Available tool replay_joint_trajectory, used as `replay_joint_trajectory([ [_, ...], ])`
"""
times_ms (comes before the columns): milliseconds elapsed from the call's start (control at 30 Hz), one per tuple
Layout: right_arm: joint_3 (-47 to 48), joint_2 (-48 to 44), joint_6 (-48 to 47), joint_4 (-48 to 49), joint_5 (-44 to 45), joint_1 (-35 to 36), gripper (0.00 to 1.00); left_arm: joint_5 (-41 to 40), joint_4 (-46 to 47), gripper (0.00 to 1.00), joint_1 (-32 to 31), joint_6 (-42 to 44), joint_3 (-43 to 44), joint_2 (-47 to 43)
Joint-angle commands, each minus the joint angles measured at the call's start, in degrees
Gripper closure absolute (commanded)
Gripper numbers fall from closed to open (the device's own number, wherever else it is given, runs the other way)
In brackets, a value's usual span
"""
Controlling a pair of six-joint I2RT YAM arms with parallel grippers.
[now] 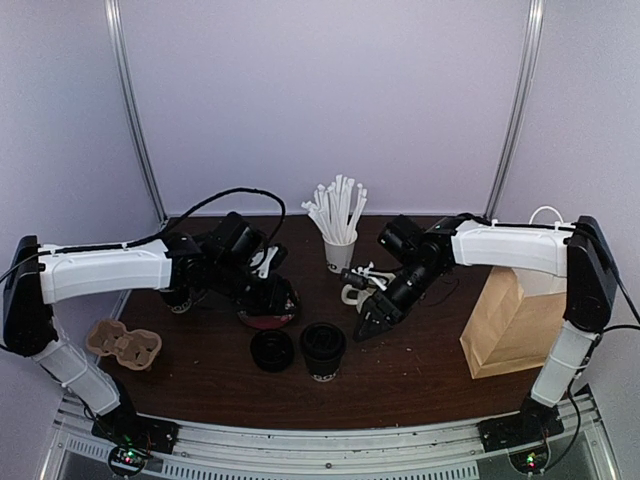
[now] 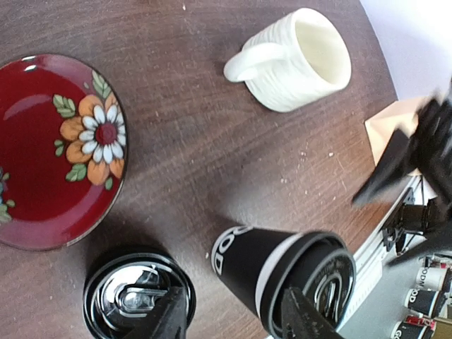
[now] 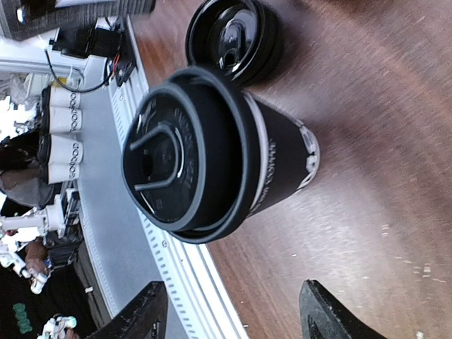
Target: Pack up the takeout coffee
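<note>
Top external view: we note one takeout coffee cup [image 1: 322, 350] standing upright on the brown table [image 1: 420, 380], near the front centre, just beside a second black lid [image 1: 272, 350] lying low on the wood. The left gripper [image 1: 268, 290] hangs over a red plate [image 1: 268, 318]; the right gripper [image 1: 372, 322] points down near the cup, clear of it. Also present: a cup of straws [image 1: 340, 250], a paper bag [image 1: 510, 320] and a cardboard carrier [image 1: 123, 343].

Left wrist view: the left gripper [image 2: 233, 304] stands open with nothing between its fingers [image 2: 169, 318]. Below lie the cup [image 2: 282, 282], the lid [image 2: 138, 300], the flower-painted plate [image 2: 56, 148] and a cream mug [image 2: 293, 60]. White lettering on the cup's black wall reads roughly "OO" (the rest curves out of sight).

Right wrist view: the right gripper [image 3: 233, 318] is spread wide and holds nothing. The cup [image 3: 233, 155] fills the centre; its lettering is too blurred to read.
</note>
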Motion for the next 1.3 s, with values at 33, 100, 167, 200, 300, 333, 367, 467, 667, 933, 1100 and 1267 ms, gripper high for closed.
replay_joint_trajectory([
  [33,-3.05,0.02,2.44,5.86,-5.22,2.31,0.35,5.08,3.12,0.55,0.69,0.57,2.79,4.03],
  [100,-2.65,0.75,3.71,5.85,-5.14,2.76,0.35,6.32,3.74,0.57,0.82,0.57,2.59,4.77],
  [167,-2.21,1.51,4.41,6.08,-5.50,3.21,0.35,7.23,3.90,0.58,0.96,0.51,2.51,5.30],
  [200,-1.86,2.01,4.41,6.07,-5.47,3.49,0.35,7.62,3.95,0.58,0.92,0.42,2.41,5.36],
  [300,-0.99,3.41,4.41,5.70,-5.01,3.96,0.36,8.55,4.40,0.59,0.92,0.38,1.74,5.13],
  [333,-0.60,3.79,4.45,5.69,-5.07,4.08,0.36,8.90,4.61,0.59,0.94,0.26,1.41,4.97],
  [367,-0.29,4.28,4.52,5.62,-5.13,4.14,0.36,9.27,4.71,0.59,0.96,0.24,1.14,4.87],
  [467,1.03,5.60,4.63,5.28,-5.25,4.16,0.36,9.94,4.84,0.59,0.94,0.17,0.41,4.76],
  [667,2.56,7.12,4.45,4.54,-4.56,4.17,0.35,10.19,5.34,0.60,0.92,-0.09,-1.57,5.30],
  [933,3.59,9.13,4.63,3.02,2.63,4.16,0.36,10.54,5.79,0.61,0.94,-0.46,-4.07,5.49],
  [1100,4.77,11.36,4.36,0.96,9.56,4.08,0.36,9.91,5.20,0.62,0.97,-0.34,-5.43,5.36],
  [1267,5.60,14.16,4.35,-0.54,14.85,3.99,0.36,7.98,1.71,0.64,0.96,0.11,-5.59,7.14],
])
